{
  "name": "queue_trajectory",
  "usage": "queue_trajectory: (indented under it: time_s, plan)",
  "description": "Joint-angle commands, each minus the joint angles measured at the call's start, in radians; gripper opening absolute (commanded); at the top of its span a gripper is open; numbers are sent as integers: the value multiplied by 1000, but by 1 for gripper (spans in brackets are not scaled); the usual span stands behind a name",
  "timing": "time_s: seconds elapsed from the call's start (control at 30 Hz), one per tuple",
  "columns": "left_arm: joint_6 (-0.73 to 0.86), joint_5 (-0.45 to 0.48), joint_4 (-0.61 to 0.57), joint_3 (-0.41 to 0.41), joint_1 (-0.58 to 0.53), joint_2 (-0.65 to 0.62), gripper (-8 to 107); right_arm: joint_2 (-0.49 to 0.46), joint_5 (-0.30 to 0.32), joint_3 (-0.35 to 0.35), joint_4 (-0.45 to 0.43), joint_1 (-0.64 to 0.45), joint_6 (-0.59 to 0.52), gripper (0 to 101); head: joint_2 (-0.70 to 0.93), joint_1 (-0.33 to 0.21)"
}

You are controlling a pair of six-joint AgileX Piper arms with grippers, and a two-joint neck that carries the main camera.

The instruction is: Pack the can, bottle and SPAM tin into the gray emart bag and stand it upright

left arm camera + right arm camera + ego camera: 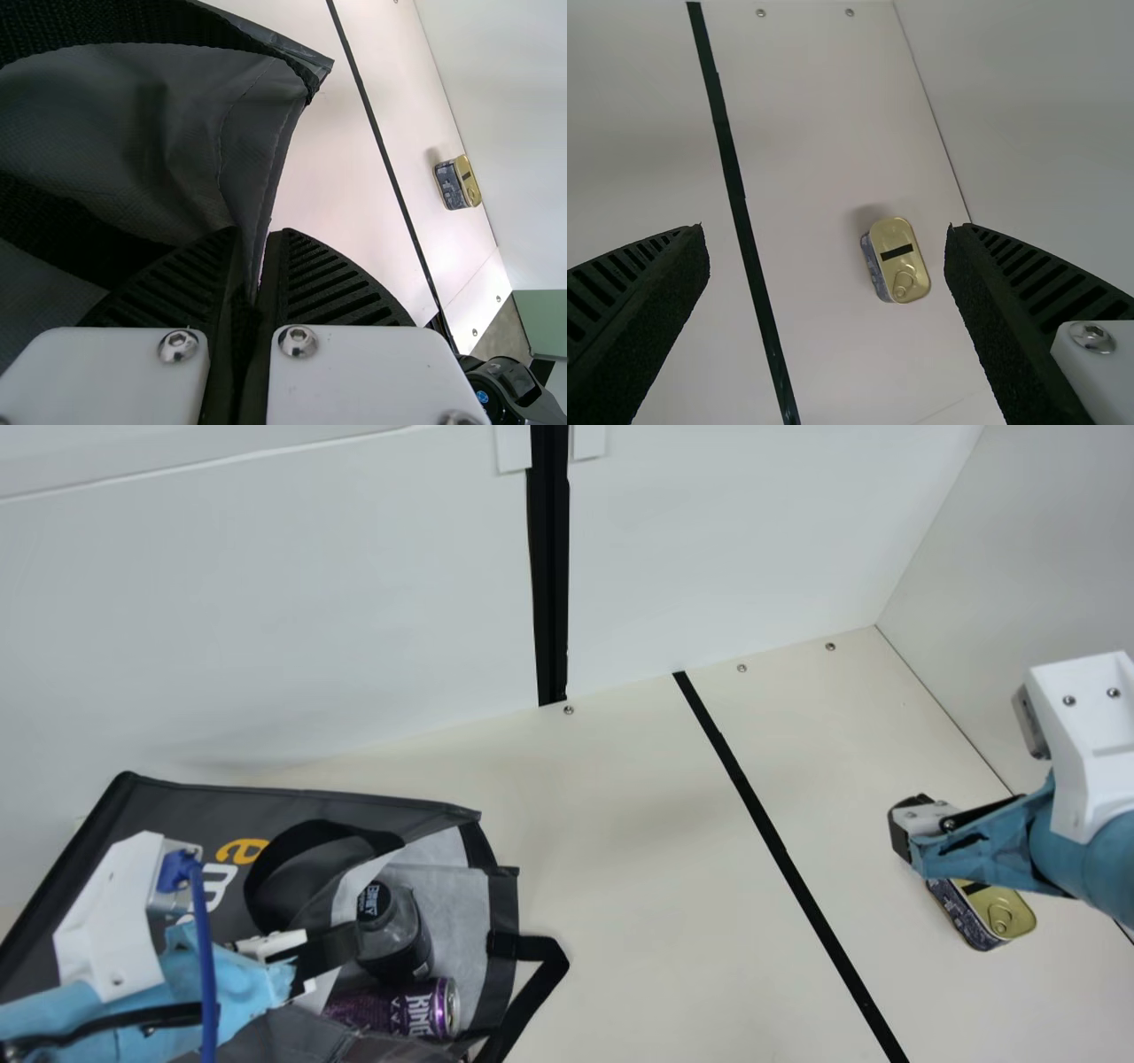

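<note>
So the gray emart bag [168,802] is lying on the desk [656,886], lower left of the frame, with its mouth facing right. Inside that mouth you can see 2 things: the bottle [387,934], black cap pointing up toward the top of the frame, and the purple can [430,1008] on its side just below it, printed side showing. 1 black handle [547,957] sticks out past the mouth on the right, and the other handle [310,834] loops over the bag's printed face.

The left gripper [341,948] is at the bag, lower left, and in the left wrist view its 2 fingers are clenched on a gray edge of the bag.

The SPAM tin [1005,912] is way over at the lower right, well apart from the bag, sitting on the desk with the gold pull-ring lid up. The right gripper [904,831] hangs over it and hides a bit of it. In the right wrist view those 2 fingers are spread wide, nothing between the pads, tin down on the desk below.
</note>
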Motion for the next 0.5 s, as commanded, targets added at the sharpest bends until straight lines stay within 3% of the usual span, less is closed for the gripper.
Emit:
queue_trajectory:
  time_s: [0.0,0.47]
  plan:
    - [0,0,0,0,0,0,-8,-10,-2,12,-22,3,15,95,-2,-21]
    - [0,0,0,0,0,0,-8,-46,-2,48,-54,4,50,95,-2,-21]
